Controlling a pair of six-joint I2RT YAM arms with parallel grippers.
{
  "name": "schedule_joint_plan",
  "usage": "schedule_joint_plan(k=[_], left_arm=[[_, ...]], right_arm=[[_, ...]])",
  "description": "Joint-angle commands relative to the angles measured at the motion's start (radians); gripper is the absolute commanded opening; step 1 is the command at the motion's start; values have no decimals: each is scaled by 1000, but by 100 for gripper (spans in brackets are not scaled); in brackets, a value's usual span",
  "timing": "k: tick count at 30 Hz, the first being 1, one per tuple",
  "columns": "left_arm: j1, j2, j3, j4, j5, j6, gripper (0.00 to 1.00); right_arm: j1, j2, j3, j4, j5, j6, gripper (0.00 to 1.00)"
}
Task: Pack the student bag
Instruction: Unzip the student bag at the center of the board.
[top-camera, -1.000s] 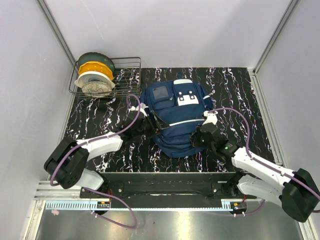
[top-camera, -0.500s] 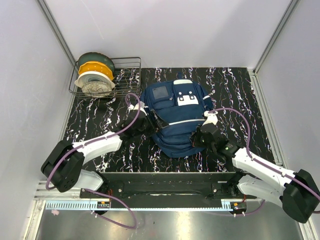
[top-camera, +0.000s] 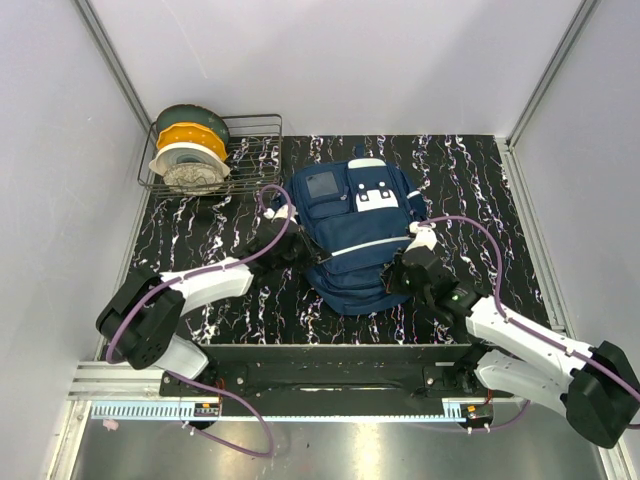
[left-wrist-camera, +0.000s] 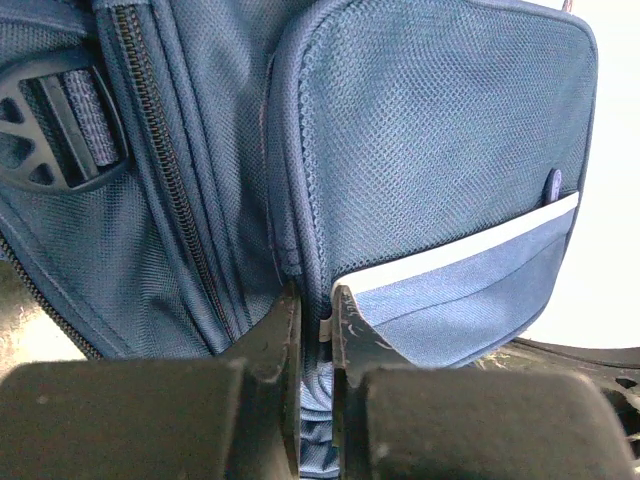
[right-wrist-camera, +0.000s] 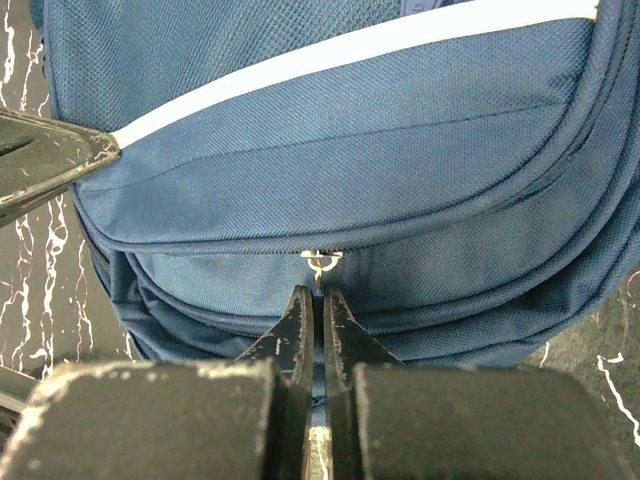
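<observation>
Where the left gripper (left-wrist-camera: 317, 305) meets the student bag (left-wrist-camera: 440, 140), its jaws stand only a narrow slit apart and pinch a fold of navy fabric. The pinch sits at the end of a white stripe (left-wrist-camera: 470, 245), just beside the seam of a front pocket. A closed zipper (left-wrist-camera: 165, 170) runs up the cloth to the left of that seam, and a black buckle (left-wrist-camera: 50, 130) sits further left.

The right gripper (right-wrist-camera: 318, 300) has its jaws pressed together on the zipper pull (right-wrist-camera: 320, 262), whose small metal ring hangs from a zip line low on the bag's front. Above it the white stripe crosses the panel. At the stripe's left end a dark fingertip (right-wrist-camera: 50, 160) of the other arm touches the fabric.

From above, the bag lies flat, front side up, in the middle of the black marbled table (top-camera: 480, 200). Its grey square patch (top-camera: 322, 185) and white patches (top-camera: 375, 197) point toward the far wall. The left gripper is at its left edge, the right gripper at its near right side. In the far left corner a wire rack (top-camera: 255, 150) holds plates and bowls, apart from the bag.
</observation>
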Motion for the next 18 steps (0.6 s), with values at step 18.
schedule_joint_plan(k=[18], left_arm=[[395, -90, 190, -308, 499, 557, 0]], right_arm=[[8, 45, 50, -27, 146, -54, 0]])
